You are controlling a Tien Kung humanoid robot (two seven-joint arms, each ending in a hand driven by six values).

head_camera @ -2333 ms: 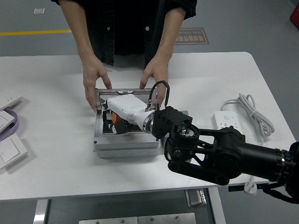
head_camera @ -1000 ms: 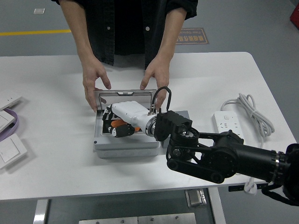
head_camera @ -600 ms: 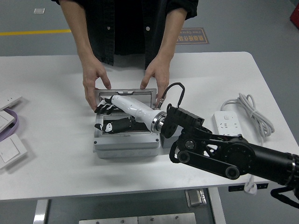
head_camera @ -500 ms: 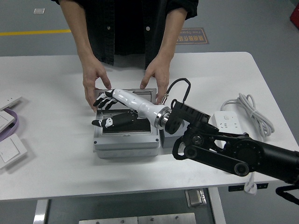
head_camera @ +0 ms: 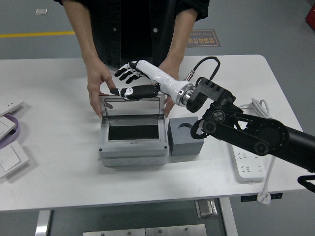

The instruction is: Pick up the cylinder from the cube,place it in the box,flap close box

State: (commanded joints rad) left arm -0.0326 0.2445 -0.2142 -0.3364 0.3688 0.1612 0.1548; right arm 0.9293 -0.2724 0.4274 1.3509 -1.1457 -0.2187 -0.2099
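The right hand has lifted out of the box and now hovers over the top edge of the raised lid, fingers spread and holding nothing; a moment ago it was low inside the box with the orange cylinder. The cylinder cannot be seen now, since the box interior reads only as a dark rectangle, so it is probably lying inside, though I cannot confirm it. The cube stands just right of the box with its round socket empty. That suggests placing is done and closing the flap comes next. The person's hands rest at the lid's two far corners, crowding the hand's path; the surface in front is open, and the left arm is out of view.
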